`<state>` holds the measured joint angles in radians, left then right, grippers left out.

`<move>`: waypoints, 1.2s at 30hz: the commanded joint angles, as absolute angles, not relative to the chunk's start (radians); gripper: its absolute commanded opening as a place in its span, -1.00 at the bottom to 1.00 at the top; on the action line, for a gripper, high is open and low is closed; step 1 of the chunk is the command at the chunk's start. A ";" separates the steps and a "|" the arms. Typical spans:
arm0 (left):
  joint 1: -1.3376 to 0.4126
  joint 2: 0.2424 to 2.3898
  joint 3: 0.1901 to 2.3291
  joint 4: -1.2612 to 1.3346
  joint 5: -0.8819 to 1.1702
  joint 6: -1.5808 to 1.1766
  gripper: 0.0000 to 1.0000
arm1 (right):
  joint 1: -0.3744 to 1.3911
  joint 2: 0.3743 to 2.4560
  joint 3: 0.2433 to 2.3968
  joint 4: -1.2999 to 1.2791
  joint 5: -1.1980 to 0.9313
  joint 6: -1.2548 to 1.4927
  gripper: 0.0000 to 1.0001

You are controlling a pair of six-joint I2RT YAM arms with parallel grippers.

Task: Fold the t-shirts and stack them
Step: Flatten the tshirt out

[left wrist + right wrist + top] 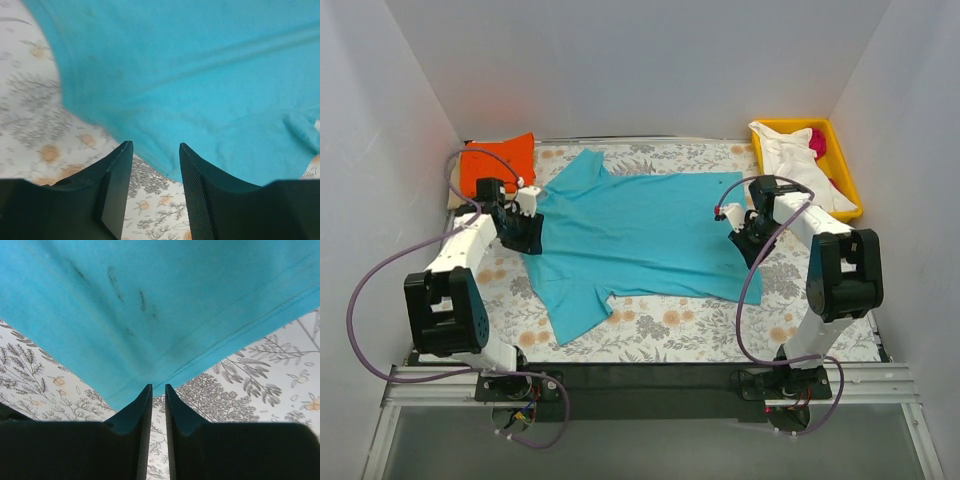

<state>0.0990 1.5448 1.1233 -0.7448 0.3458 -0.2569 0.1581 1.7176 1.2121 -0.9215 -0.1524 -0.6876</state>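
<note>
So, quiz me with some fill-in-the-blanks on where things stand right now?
1. The t-shirt spread flat on the table cloth is ____ in colour.
2. The orange t-shirt lies at the table's far ____ corner.
3. The white t-shirt lies in the ____ tray.
4. The left pincer has its jaws ____ at the spread shirt's edge.

Missing words: teal-blue; left; yellow; open.
</note>
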 commanded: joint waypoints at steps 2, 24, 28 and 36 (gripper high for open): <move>0.069 1.441 0.956 -0.784 0.353 -0.193 -0.21 | 0.160 1.753 1.184 -0.953 -0.160 -0.699 -0.61; -0.041 1.169 0.742 -0.969 0.215 -0.024 -0.27 | 0.161 1.701 1.031 -0.945 -0.067 -0.746 -0.54; -0.041 1.242 0.921 -0.956 0.311 -0.141 -0.25 | 0.160 1.703 1.097 -0.948 -0.103 -0.721 -0.53; -0.058 1.431 0.913 -0.749 0.250 -0.186 -0.24 | 0.161 1.764 1.170 -0.948 -0.104 -0.706 -0.56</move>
<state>-0.0494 1.4006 0.9337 -0.8238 0.2695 -0.1589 0.1585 1.7443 1.1374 -0.9329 -0.0891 -0.7113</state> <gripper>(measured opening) 0.380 0.225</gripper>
